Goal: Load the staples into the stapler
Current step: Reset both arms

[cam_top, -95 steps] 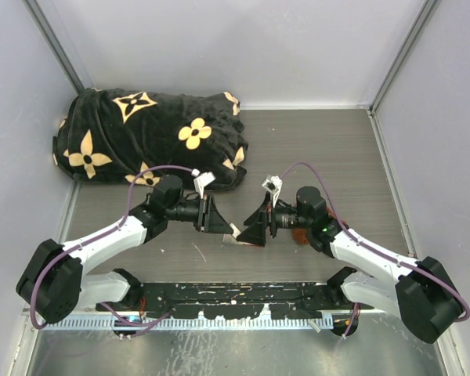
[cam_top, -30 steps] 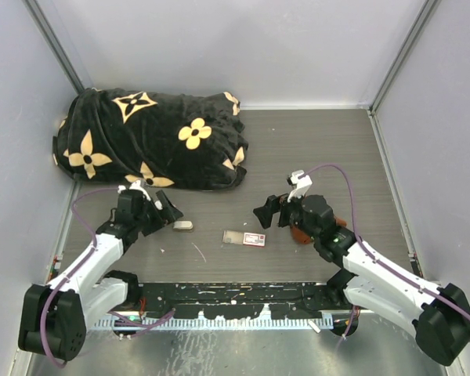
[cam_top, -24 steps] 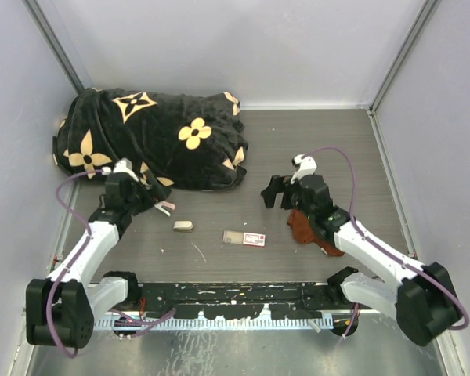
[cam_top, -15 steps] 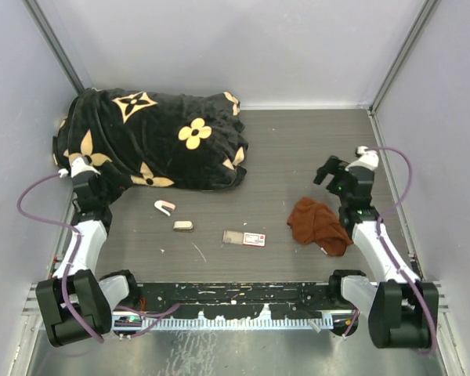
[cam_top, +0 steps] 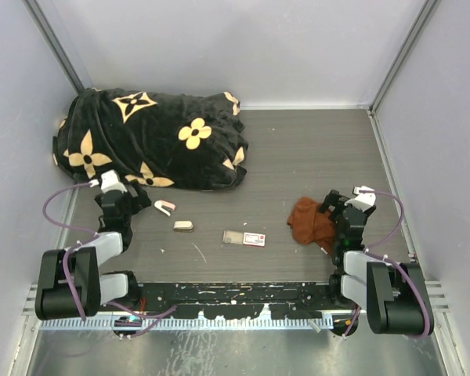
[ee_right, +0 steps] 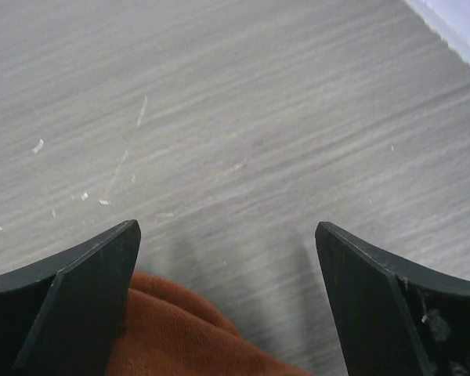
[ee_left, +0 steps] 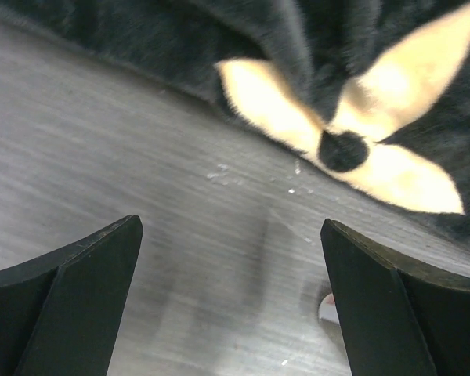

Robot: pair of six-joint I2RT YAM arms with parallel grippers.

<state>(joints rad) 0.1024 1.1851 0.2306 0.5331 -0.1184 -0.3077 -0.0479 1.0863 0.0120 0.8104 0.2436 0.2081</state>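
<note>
We see a grey wood-grain table [cam_top: 313, 149]. In its far left corner lies a bunched black blanket [cam_top: 153, 137] with yellow flowers. Closer to us rest a pink-and-white stapler [cam_top: 164, 207], a small pale block [cam_top: 183, 225] just beside it, the flat white staples box [cam_top: 244, 238] with its red label, and a crumpled rust-brown cloth [cam_top: 309, 223] on the right.

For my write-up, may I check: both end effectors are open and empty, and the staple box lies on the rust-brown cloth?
Not quite: the top external view shows the staple box on the bare table, left of the rust-brown cloth and apart from it. The left end effector and right end effector are indeed open and empty.
</note>
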